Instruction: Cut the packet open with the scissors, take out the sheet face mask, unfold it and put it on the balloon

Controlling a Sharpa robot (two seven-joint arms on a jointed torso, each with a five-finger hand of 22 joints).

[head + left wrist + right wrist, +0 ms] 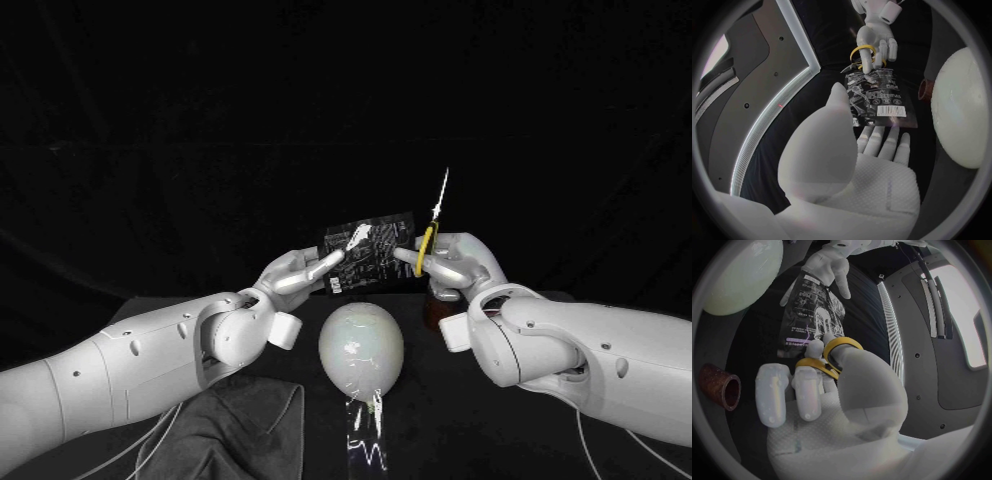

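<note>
— What's on the surface right now?

— I see a black table with a pale, egg-shaped balloon lying at its middle, neck towards me. A strip of clear shiny film lies at the balloon's 6 o'clock. A crumpled dark grey cloth is at its 7 o'clock and a rust-brown tube at its 2 o'clock. Behind the table the room is a plain black backdrop.

— And the packet?

— The black foil packet with white print is up in the air at the balloon's 12 o'clock. My left hand pinches its left edge between thumb and fingers.

— The scissors?

— The yellow-handled scissors sit in my right hand, with fingers and thumb through the loops and the blades pointing to 12 o'clock. They are just beside the packet's 3 o'clock edge. I cannot tell whether the blades touch the foil.
</note>
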